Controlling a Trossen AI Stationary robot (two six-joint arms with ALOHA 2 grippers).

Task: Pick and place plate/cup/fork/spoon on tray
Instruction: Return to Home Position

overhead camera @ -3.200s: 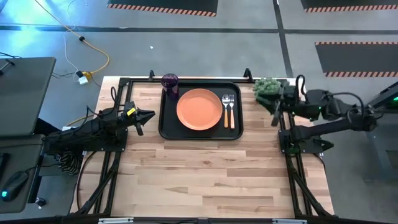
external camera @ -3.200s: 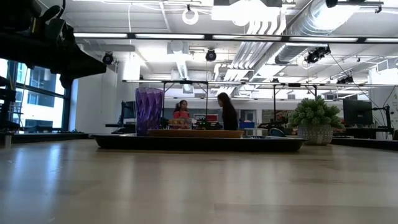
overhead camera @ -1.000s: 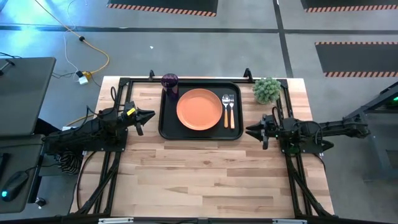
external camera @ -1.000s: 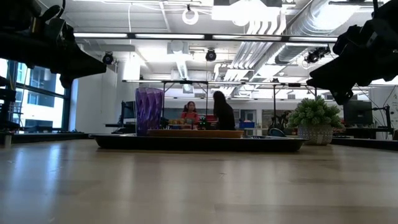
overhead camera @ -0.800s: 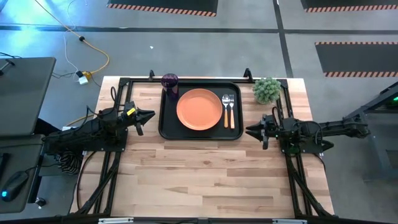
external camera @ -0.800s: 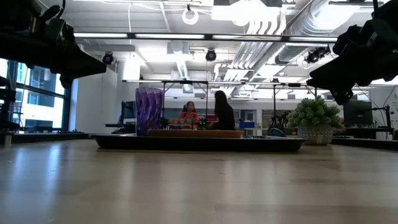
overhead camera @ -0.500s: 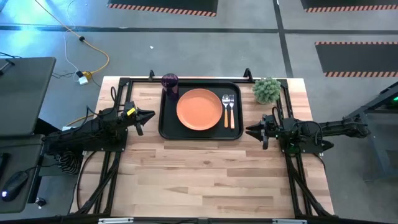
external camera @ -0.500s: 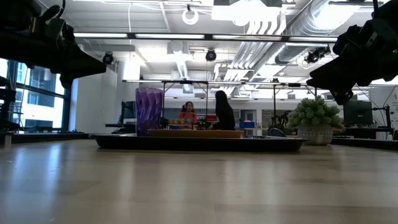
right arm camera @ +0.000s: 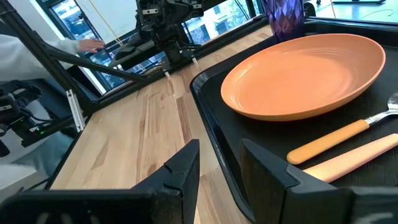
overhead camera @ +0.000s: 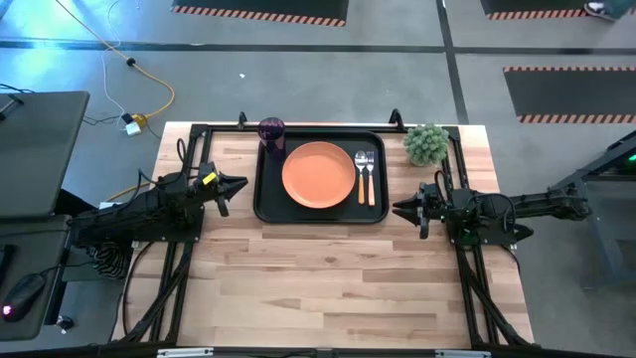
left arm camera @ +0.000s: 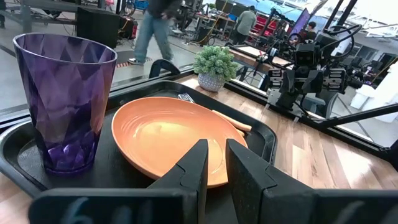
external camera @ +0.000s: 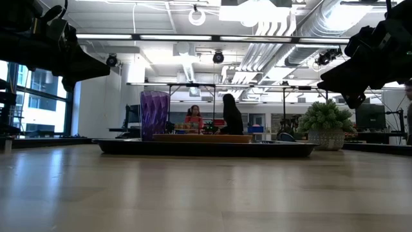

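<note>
While both arms wait off the tray [overhead camera: 266, 204], everything for the table setting lies inside its raised rim. That tray is black, rectangular and round-cornered, and it sits on the far middle part of the wooden table [overhead camera: 328, 283]. Filling the tray's middle is the plate [overhead camera: 318, 175], round, plain orange and shallow, with nothing on it. In the tray's far left corner stands the cup [overhead camera: 271, 130], upright, dark purple, faceted and see-through, just beside the plate and not touching it. On the tray's right strip, between the plate and the rim, the fork and spoon [overhead camera: 362, 181] lie side by side and parallel, silver heads toward the tray's far edge, orange-tan handles toward its near edge. The spoon is the closer of the two to the plate. Off the tray's far right corner, a small green potted plant [overhead camera: 426, 144] stands on the wood. The left gripper [overhead camera: 237, 186] hangs just outside the tray's left edge, pointing at it, fingers a narrow slit apart and holding nothing. The right gripper [overhead camera: 397, 209] hangs off the tray's near right corner, also aimed at it, fingers parted a little wider and likewise empty. Beyond the tray, in the low view, two people [external camera: 212, 120] show far back in the room.
</note>
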